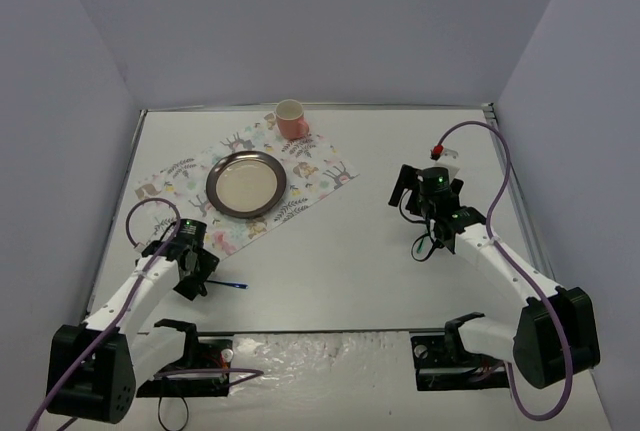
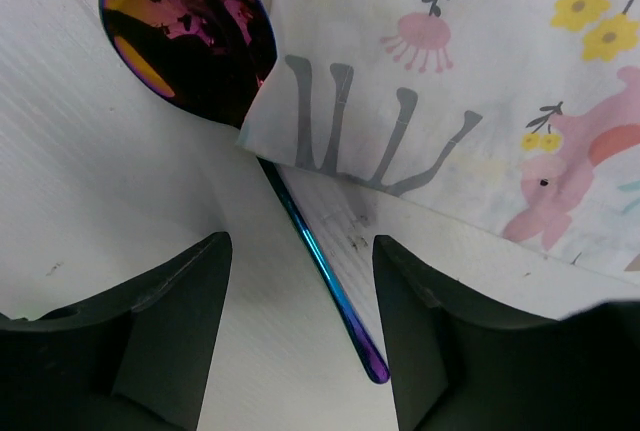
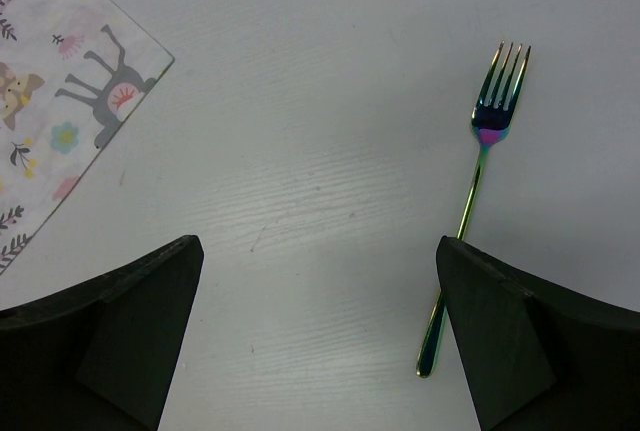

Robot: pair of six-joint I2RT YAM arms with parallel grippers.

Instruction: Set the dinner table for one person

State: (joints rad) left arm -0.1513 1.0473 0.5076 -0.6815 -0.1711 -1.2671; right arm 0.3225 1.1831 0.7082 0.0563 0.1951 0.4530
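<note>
Left hand (image 2: 300, 246) hovers over the dinner table (image 2: 100, 201) — astride a spoon (image 2: 190, 31) handle.

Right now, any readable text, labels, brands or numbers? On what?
None readable in any view.
The placemat carries only animal, leaf and flower prints, no lettering.
The plate, pink cup, spoon, fork and table show no markings.

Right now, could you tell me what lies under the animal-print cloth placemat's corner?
An iridescent purple metal spoon: its neck and one bowl edge are hidden under the placemat; most of the bowl and the handle show.
</note>
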